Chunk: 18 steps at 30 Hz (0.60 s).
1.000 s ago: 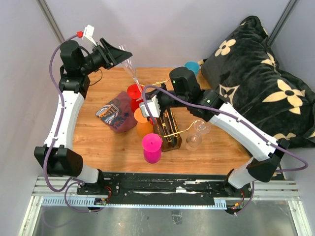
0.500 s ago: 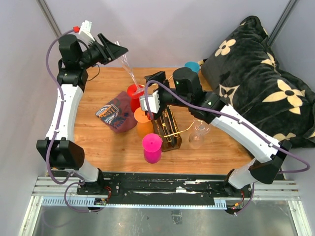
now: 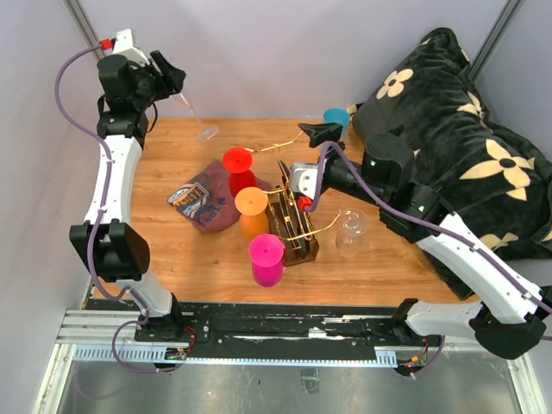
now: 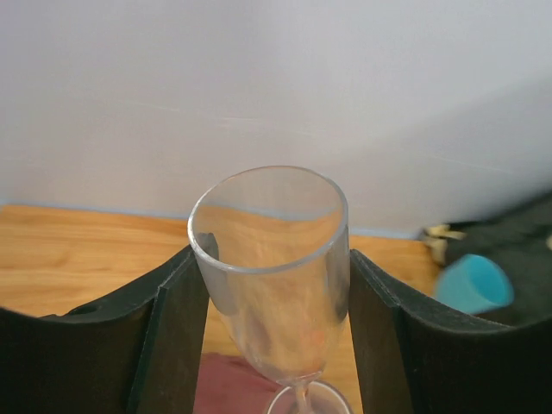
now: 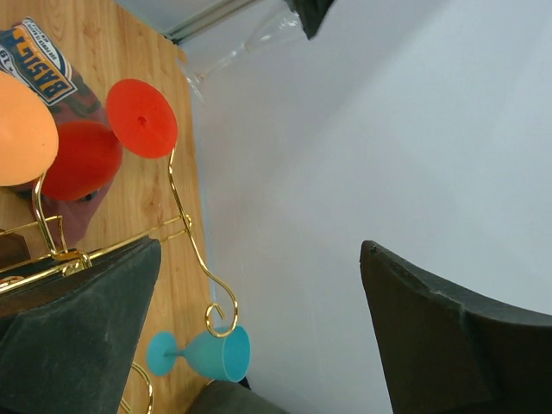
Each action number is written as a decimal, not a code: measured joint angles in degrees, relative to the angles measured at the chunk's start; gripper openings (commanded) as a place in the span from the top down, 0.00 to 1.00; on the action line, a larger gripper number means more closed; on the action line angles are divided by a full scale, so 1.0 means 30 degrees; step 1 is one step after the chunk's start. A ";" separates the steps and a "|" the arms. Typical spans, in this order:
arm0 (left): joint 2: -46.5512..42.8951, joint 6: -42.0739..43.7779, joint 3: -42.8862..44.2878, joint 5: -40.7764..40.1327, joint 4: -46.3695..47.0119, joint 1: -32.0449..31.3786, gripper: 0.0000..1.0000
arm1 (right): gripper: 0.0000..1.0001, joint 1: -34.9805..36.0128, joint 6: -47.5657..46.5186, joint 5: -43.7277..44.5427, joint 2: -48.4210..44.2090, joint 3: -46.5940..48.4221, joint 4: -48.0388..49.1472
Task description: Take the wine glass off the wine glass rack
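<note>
A wooden table with a warm orange-brown grain stands against plain pale grey walls. A slim metal pole runs up the wall on the left, another on the right. A black cushion printed with cream flowers slumps at the table's far right. Along the near edge lie silver metal rails, with a dull steel sheet below them. The light is soft and even

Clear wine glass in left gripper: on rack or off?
Off: left gripper holds clear wine glass by its bowl, apart from dark wooden gold-wire rack.
</note>
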 measured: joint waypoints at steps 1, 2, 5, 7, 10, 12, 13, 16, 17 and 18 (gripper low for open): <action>0.0087 0.0466 -0.0262 -0.0707 0.0248 -0.0015 0.92 | 0.02 -0.0182 0.0262 0.0007 -0.0270 -0.0321 0.0277; 0.0168 0.1027 -0.0794 -0.1763 0.0801 -0.0022 0.92 | 0.01 -0.0415 0.0532 0.0007 -0.0532 -0.0641 0.0539; 0.0357 0.2266 -0.2572 -0.4131 0.2499 -0.0044 0.92 | 0.02 -0.0889 0.1173 0.0022 -0.1166 -0.1545 0.1290; 0.0597 0.2878 -0.3869 -0.5501 0.3993 -0.0073 0.94 | 0.01 -0.1129 0.1596 0.0029 -0.1443 -0.2055 0.1727; 0.1508 0.3942 -0.5574 -0.7621 0.6550 -0.0284 0.98 | 0.01 -0.1377 0.2433 0.0204 -0.1566 -0.2543 0.2346; 0.2346 0.4721 -0.6302 -0.8903 0.8138 -0.0539 0.98 | 0.01 -0.1479 0.3220 0.0517 -0.1632 -0.2922 0.2761; 0.2776 0.5151 -0.6637 -0.9632 0.9027 -0.0685 0.99 | 0.01 -0.1508 0.3665 0.0845 -0.1661 -0.3118 0.2958; 0.4284 0.6484 -0.7410 -1.1373 1.1577 -0.1086 1.00 | 0.01 -0.1552 0.5515 0.1872 -0.1545 -0.3045 0.2630; 0.4809 0.6914 -0.7541 -1.1890 1.2320 -0.1188 1.00 | 0.00 -0.1552 0.6237 0.2237 -0.1377 -0.2739 0.2200; 0.5297 0.7286 -0.7613 -1.2386 1.2954 -0.1246 0.99 | 0.00 -0.1545 0.6892 0.2637 -0.1158 -0.2339 0.1741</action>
